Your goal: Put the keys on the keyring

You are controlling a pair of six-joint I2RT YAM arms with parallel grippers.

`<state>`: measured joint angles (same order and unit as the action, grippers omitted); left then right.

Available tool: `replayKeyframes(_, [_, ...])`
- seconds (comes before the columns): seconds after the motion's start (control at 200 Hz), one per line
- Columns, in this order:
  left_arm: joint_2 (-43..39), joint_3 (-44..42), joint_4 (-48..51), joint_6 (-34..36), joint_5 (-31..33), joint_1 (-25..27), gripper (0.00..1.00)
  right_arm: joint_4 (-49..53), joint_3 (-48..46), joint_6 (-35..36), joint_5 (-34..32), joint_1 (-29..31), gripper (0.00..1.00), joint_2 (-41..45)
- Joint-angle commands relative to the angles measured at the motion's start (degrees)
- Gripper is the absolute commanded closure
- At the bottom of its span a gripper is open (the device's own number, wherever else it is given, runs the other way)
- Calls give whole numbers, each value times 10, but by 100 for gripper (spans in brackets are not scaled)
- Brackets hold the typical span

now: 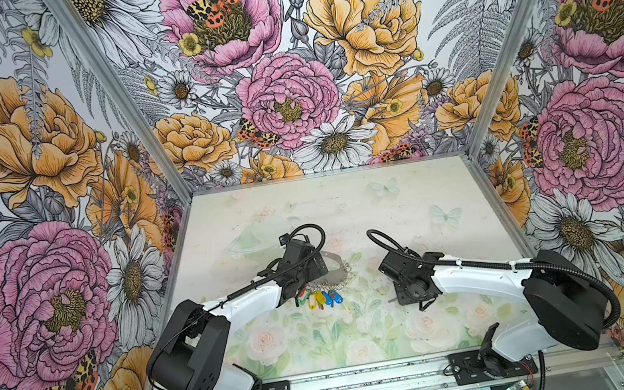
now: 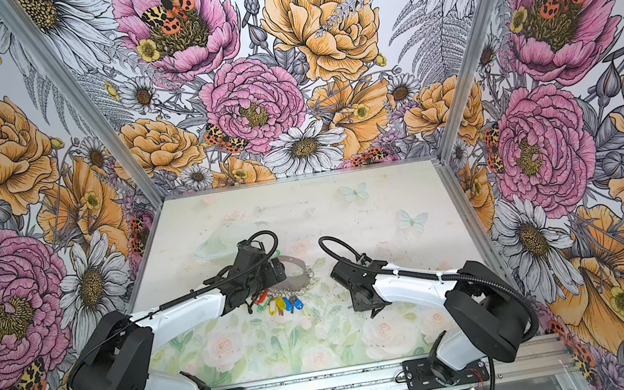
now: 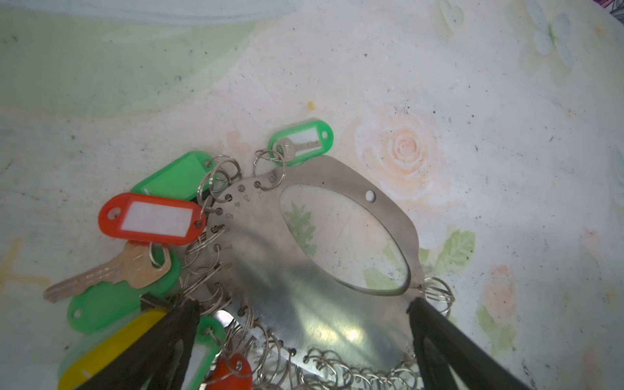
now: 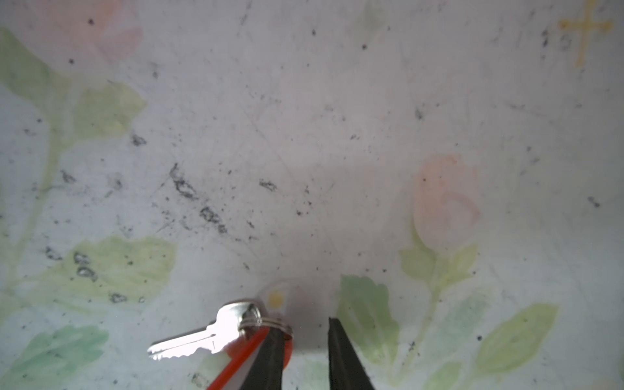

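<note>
The keyring (image 3: pixel 304 256) is a flat grey metal plate with an oval hole, edged with small split rings, and it lies on the table in both top views (image 1: pixel 337 274) (image 2: pixel 299 277). My left gripper (image 3: pixel 300 304) stands wide open over it, one finger at each side of the plate. The keys show in the right wrist view as a shiny key (image 4: pixel 202 337) and a red tag (image 4: pixel 246 349) seen edge-on, joined by a split ring (image 4: pixel 266 322). My right gripper (image 4: pixel 304 324) is narrowly open with nothing in the gap. The split ring rests at the tip of one finger (image 4: pixel 273 351).
Green, yellow, blue and red tags (image 1: pixel 319 299) and a brass key (image 3: pixel 111 273) hang from the plate's rings on its near side. A green tag with a small key (image 3: pixel 302 141) lies at the plate's far end. Patterned walls enclose the table on three sides.
</note>
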<state>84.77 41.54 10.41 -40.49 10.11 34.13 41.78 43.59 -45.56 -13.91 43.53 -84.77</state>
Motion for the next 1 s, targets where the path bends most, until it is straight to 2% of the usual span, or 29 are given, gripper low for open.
replayKeyframes(0.0, [-5,-9,-10,0,10,-7,1,0,30,20,-30,-5,75,-25])
replayKeyframes(0.385, [-24,-21,-4,3,14,-17,1,-20,79,51,-37,-5,74,-107])
replayKeyframes(0.741, [-70,-26,20,13,14,-34,1,-77,233,122,-45,-53,73,-236])
replayKeyframes(0.891, [-102,-45,24,15,14,-39,1,-86,287,153,-34,-76,73,-261])
replayKeyframes(0.996, [-118,-56,24,15,14,-46,1,-85,302,168,-23,-82,72,-249])
